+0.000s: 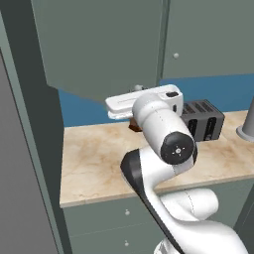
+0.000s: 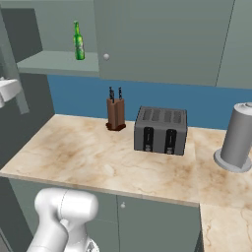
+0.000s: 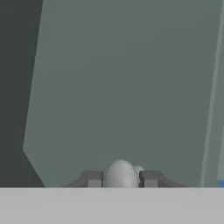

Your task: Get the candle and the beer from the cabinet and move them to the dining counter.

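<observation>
The cabinet's left door (image 1: 99,44) stands swung open toward me. My gripper (image 3: 121,179) is shut on that door's small round knob (image 3: 122,173), with one dark finger (image 3: 92,178) on each side of it. From the left base view the gripper (image 1: 138,91) sits at the door's lower edge. On the inner shelf (image 2: 59,63) of the opened cabinet stands the beer (image 2: 78,42), a slim green bottle, upright. The candle is hidden. The dining counter is out of view.
Below the cabinet runs a marble worktop (image 2: 88,157) with a brown knife block (image 2: 115,114), a dark toaster (image 2: 161,130) and a grey cylinder (image 2: 237,138) at the right. Grey-green drawers (image 1: 99,218) sit under it. A closed cabinet door (image 2: 162,39) is to the right.
</observation>
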Available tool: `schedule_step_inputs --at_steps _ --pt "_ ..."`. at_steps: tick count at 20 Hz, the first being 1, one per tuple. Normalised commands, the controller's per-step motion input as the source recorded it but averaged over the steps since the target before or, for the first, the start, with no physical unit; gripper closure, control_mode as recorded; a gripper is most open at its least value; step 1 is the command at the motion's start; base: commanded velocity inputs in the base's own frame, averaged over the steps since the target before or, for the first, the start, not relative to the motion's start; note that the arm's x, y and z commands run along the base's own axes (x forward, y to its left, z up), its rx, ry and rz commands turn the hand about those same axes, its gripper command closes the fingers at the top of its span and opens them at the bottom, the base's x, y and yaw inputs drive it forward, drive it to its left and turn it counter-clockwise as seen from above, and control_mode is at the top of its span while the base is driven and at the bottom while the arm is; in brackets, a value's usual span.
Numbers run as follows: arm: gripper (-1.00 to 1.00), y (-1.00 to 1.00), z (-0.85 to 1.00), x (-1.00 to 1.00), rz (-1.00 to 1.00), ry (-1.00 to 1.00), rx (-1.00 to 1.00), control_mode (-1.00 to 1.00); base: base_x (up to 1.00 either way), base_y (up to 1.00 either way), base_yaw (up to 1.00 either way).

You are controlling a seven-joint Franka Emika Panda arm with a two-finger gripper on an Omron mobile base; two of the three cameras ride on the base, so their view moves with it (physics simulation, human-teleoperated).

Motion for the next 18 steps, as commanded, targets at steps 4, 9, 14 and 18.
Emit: schedule_step_inputs --at_steps 4,9,14,18 --pt "1.00 0.50 0.00 -0.40 0.00 0.00 -0.05 -1.00 0.00 0.00 0.00" --pt "1.00 0.55 0.00 -0.40 0.00 0.00 -0.06 -1.00 0.00 0.00 0.00" --pt "1.00 0.56 0.00 -0.39 0.00 0.00 -0.06 -1.00 0.00 0.00 0.00" --pt "1.00 0.52 0.00 -0.37 0.00 0.00 -0.04 -1.00 0.00 0.00 0.00"
